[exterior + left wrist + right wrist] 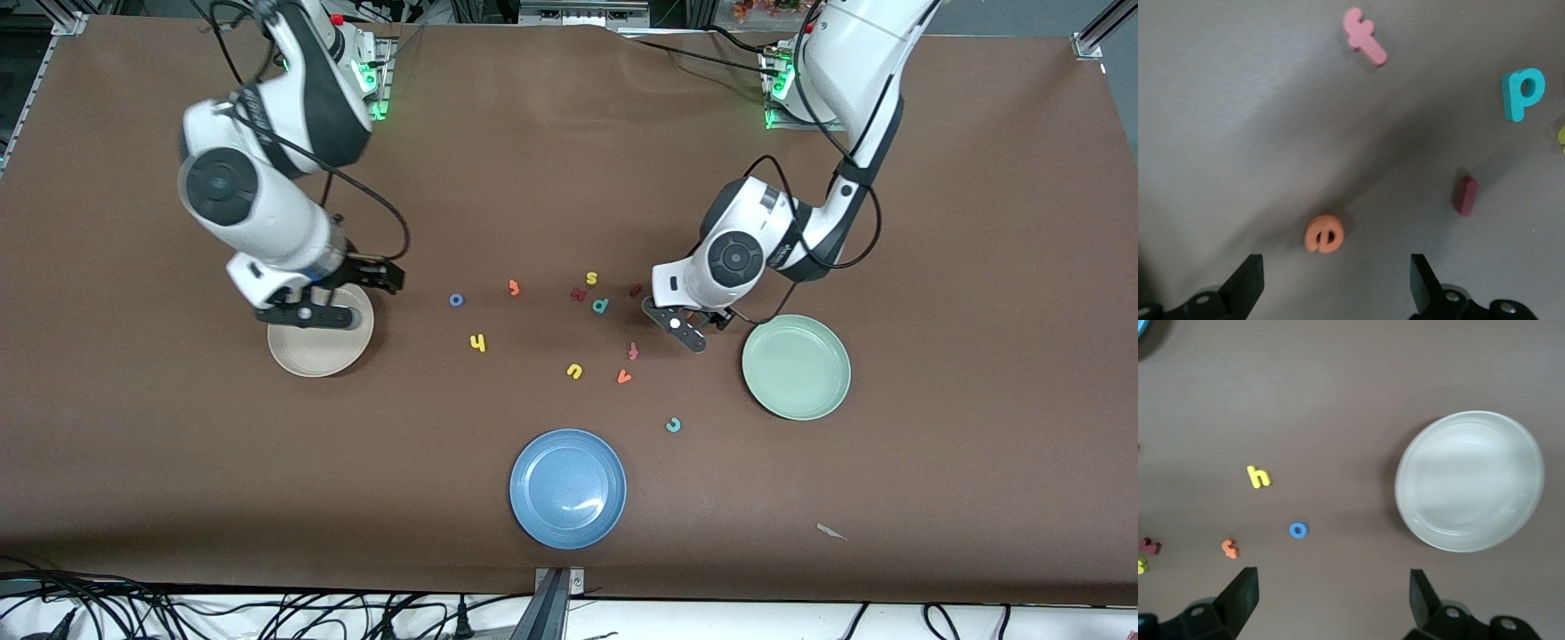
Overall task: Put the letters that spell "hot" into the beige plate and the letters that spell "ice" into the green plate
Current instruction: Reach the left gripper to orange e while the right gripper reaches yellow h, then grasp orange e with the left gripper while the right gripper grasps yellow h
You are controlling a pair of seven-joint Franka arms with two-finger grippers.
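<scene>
The only readable signs are the foam letters lying on the table: yellow "h" [1259, 477], blue "o" [1298, 530], orange "e" [1324, 234], pink "f" [1365, 37], teal "p" [1523, 93], yellow "s" [591, 278] and yellow "u" [574, 371].

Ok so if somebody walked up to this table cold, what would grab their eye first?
Probably the three plates: the blue plate nearest the front camera, the beige plate at the right arm's end, the green plate at the left arm's end, all bare. Between them lies a scatter of tiny foam letters, including a yellow h and blue o. The left gripper hangs open over an orange e, while the right gripper, also open, is over the beige plate's edge.
</scene>
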